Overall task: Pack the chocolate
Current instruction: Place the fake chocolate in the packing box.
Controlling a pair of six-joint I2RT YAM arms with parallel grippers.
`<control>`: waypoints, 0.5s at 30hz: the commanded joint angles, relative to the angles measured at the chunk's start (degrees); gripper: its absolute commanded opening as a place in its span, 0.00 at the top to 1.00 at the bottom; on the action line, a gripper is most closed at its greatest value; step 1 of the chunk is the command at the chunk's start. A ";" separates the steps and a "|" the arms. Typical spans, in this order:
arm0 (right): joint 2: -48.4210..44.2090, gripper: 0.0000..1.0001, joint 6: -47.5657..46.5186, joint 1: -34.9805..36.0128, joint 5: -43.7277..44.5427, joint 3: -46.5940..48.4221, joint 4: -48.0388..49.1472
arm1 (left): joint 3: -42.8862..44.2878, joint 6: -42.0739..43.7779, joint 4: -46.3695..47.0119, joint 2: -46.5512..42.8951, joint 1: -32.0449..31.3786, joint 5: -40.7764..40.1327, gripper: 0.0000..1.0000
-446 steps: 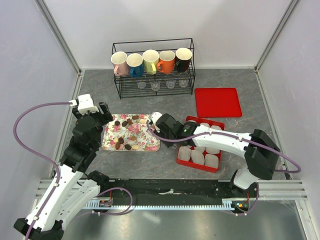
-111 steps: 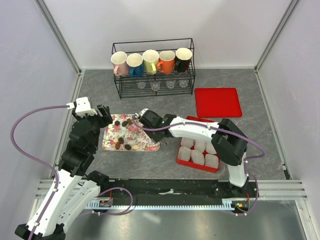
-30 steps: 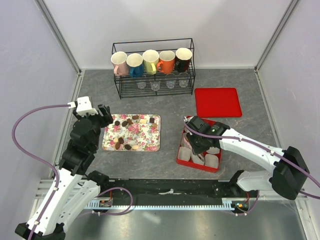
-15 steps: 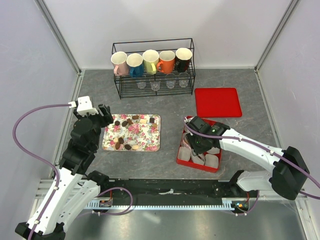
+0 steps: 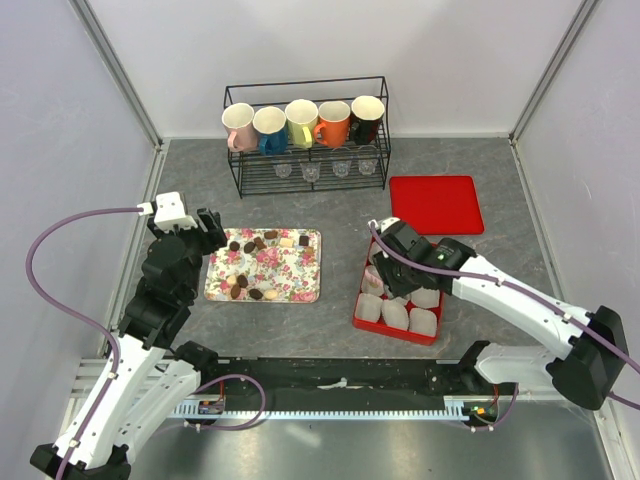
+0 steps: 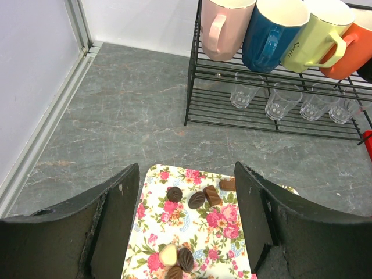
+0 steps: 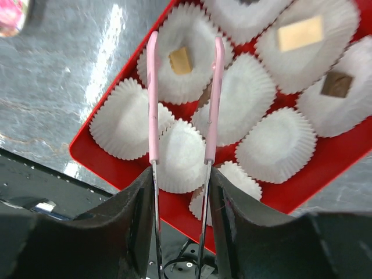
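Observation:
Several chocolates (image 5: 247,245) lie on the flowered tray (image 5: 300,285); dark and cream pieces (image 6: 198,199) show in the left wrist view. My left gripper (image 6: 186,180) hangs open over the tray's left end (image 5: 212,232), holding nothing. My right gripper (image 7: 180,177) is shut on pink-tipped tweezers (image 7: 153,99) above the red box (image 5: 360,318). The tweezer tips stand apart with nothing between them. Below them a tan chocolate (image 7: 181,60) lies free in a white paper cup. Another tan piece (image 7: 299,33) and a brown one (image 7: 336,84) sit in other cups.
A black wire rack (image 5: 305,135) with several mugs and small glasses stands at the back. The flat red lid (image 5: 435,203) lies behind the box. Several paper cups (image 7: 276,145) in the box hold nothing.
The tweezers in my right gripper have spread wider, and the arm has moved right, from the tray to the box. The left arm has not moved.

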 commanded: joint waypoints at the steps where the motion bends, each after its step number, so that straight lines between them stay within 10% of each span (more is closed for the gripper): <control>1: -1.18 0.53 -2.38 -0.14 2.34 5.63 0.04 | -0.27 -1.08 1.40 -0.05 0.20 0.95 0.27; 15: 0.14 0.71 -3.88 -0.14 -0.03 10.38 0.12 | -0.18 -1.17 1.40 -0.40 0.20 1.22 0.27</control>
